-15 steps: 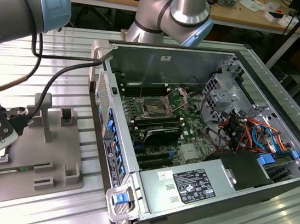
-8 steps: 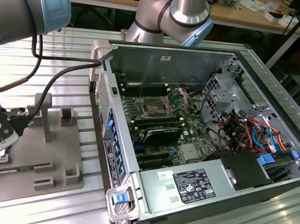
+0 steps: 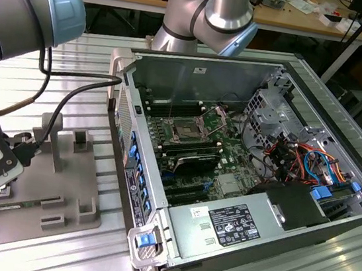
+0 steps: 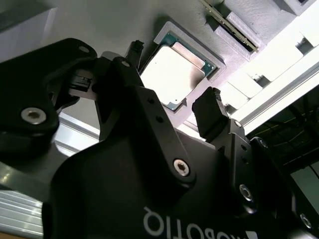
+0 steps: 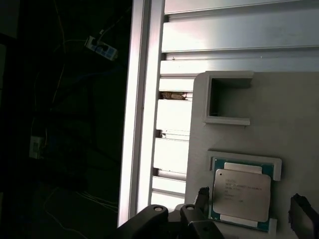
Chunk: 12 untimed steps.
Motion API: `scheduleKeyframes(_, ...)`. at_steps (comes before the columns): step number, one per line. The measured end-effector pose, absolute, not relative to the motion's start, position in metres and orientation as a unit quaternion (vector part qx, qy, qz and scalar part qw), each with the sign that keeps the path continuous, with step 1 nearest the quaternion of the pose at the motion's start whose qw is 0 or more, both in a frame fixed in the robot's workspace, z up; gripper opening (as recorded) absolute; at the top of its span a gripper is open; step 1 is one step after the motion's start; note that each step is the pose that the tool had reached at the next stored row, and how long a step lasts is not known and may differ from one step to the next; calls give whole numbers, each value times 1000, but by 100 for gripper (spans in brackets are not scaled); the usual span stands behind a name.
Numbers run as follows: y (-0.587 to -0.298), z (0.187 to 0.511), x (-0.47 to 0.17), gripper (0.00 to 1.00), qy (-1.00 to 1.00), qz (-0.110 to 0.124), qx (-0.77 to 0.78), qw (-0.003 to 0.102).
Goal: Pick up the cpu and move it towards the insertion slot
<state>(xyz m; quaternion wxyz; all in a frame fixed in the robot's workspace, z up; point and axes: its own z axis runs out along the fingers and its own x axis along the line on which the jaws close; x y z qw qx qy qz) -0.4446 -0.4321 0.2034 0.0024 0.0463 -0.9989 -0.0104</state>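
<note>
Second wrist view, claw (image 4: pixel 171 75) spread astride cpu (image 4: pixel 174 67), seated in tray (image 4: pixel 99 22)

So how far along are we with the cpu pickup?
Done: the end effector is over the cpu, open and straddling it. In hand: the grasp, not yet closed; the cpu lies flat in its grey tray pocket. Left: lifting and carrying it to the insertion slot inside the open computer case.
</note>
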Motion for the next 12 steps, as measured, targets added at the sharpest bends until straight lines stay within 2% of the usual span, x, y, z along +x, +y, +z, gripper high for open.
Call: scheduleKeyframes(12,-430,194,-446,69,-999,-10,46,2)
